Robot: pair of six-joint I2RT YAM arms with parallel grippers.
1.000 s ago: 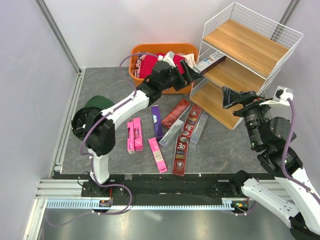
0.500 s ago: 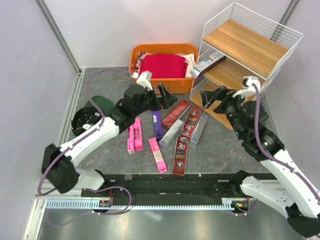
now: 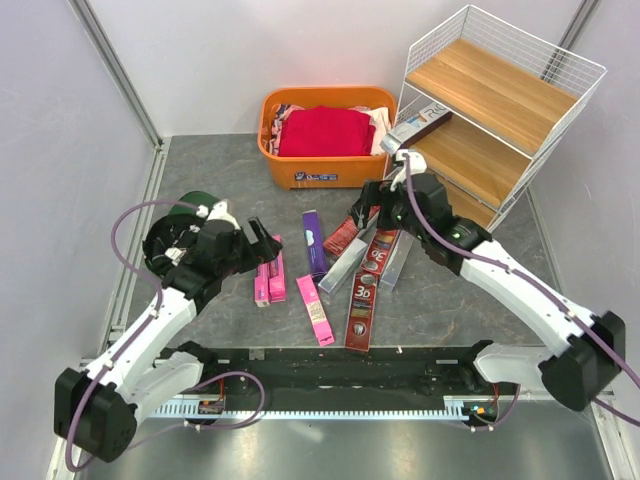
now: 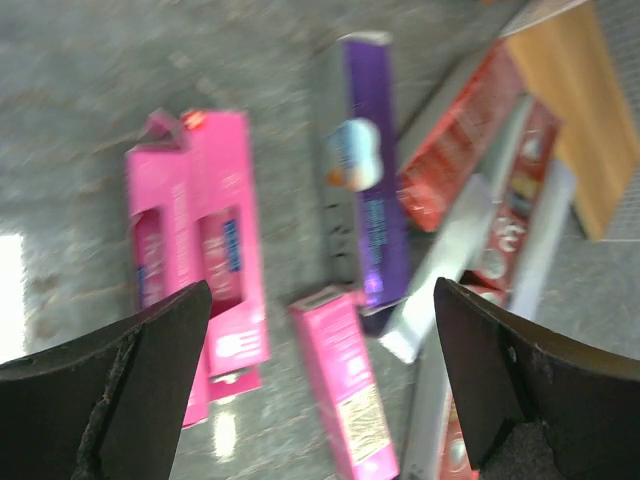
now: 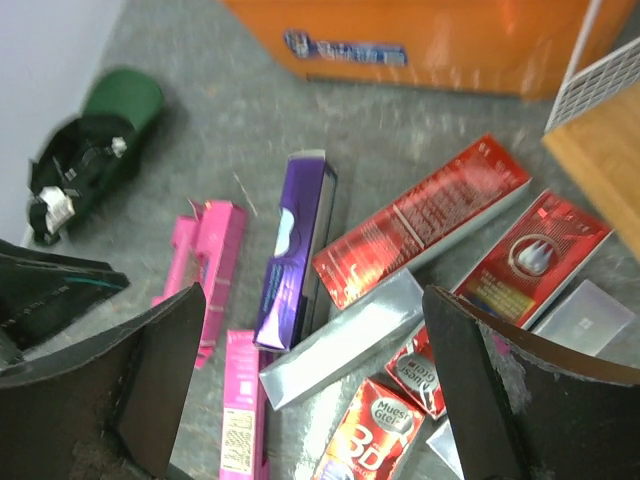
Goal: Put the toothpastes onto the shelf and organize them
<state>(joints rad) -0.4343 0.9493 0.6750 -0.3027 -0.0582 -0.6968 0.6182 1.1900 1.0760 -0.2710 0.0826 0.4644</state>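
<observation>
Several toothpastes lie on the grey table: a pink pair (image 3: 268,272), a single pink one (image 3: 315,310), a purple one (image 3: 314,243), dark red ones (image 3: 352,226), a "3D" one (image 3: 362,305) and silver ones (image 3: 343,266). One box (image 3: 420,125) rests on the left end of the shelf's (image 3: 490,120) middle board. My left gripper (image 3: 262,240) is open and empty above the pink pair (image 4: 215,250). My right gripper (image 3: 368,210) is open and empty above the silver box (image 5: 345,340) and the dark red box (image 5: 420,220).
An orange basket (image 3: 325,150) holding red clothes stands at the back, left of the shelf. A dark green object (image 3: 195,205) lies at the left by my left arm. Walls close in on the left and the right.
My left gripper moved away from the box on the middle board and drew back to the near left, over the pink boxes. My right arm swung left from the shelf to over the red boxes.
</observation>
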